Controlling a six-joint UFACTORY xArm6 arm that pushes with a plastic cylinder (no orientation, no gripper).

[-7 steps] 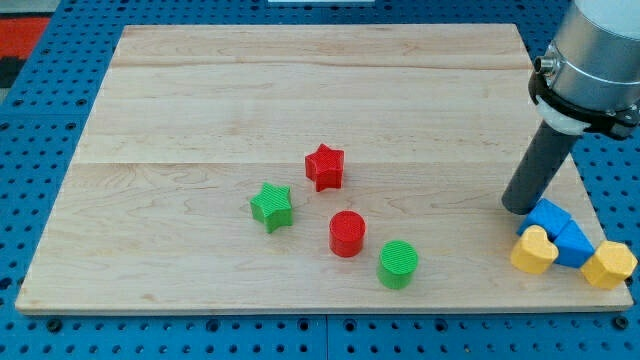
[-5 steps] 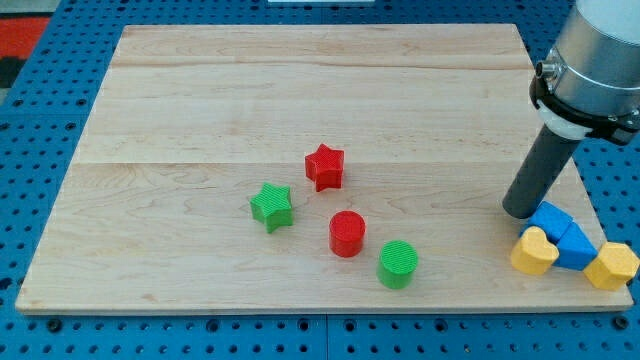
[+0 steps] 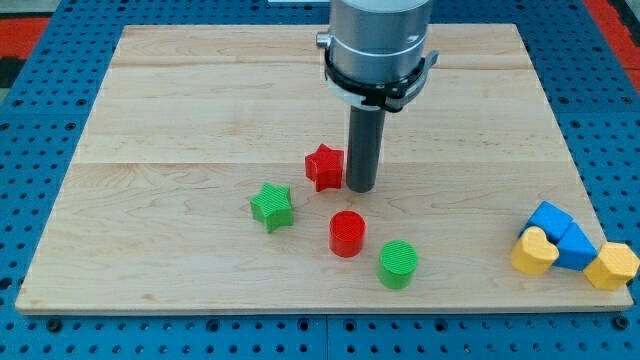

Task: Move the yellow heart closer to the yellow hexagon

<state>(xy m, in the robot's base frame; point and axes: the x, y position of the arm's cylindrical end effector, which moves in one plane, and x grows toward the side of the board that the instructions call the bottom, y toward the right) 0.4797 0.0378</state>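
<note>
The yellow heart (image 3: 533, 251) lies at the board's lower right, against the left side of two blue blocks (image 3: 560, 234). The yellow hexagon (image 3: 611, 265) lies on the right of those blue blocks, at the board's bottom right corner. The blue blocks sit between the two yellow ones. My tip (image 3: 360, 187) is near the middle of the board, just right of the red star (image 3: 325, 166), far to the left of the yellow heart.
A red cylinder (image 3: 347, 233) lies just below my tip. A green cylinder (image 3: 398, 264) is to its lower right. A green star (image 3: 272, 207) is left of it. The wooden board (image 3: 200, 100) rests on a blue pegboard.
My tip has moved from beside the blue blocks at the right far to the left, and now stands next to the red star. No block has visibly moved.
</note>
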